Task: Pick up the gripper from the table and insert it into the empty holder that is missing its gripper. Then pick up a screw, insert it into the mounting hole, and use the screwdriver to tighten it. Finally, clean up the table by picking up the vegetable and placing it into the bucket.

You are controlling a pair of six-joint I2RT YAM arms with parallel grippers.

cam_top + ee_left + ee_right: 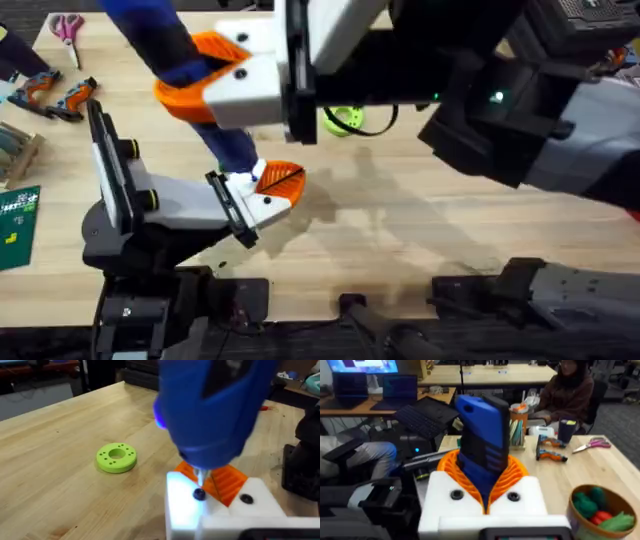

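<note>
The right gripper [485,492] is clamped on the screwdriver [482,435], its orange pads pressed against the blue body, and holds it tip-down high over the table's middle. The tip [200,477] sits at a dark screw [199,494] in the white block of the left gripper [268,192], which rests low near the table's centre with an orange tip [282,178] fitted; its fingers are together. So the insert looks done and the tightening step is in hand. Next the bit needs to stay seated and square in the screw head while it turns. The bucket [612,502], with vegetables inside, waits at the back, left of centre; a green ring [116,456] lies nearer the middle.
</note>
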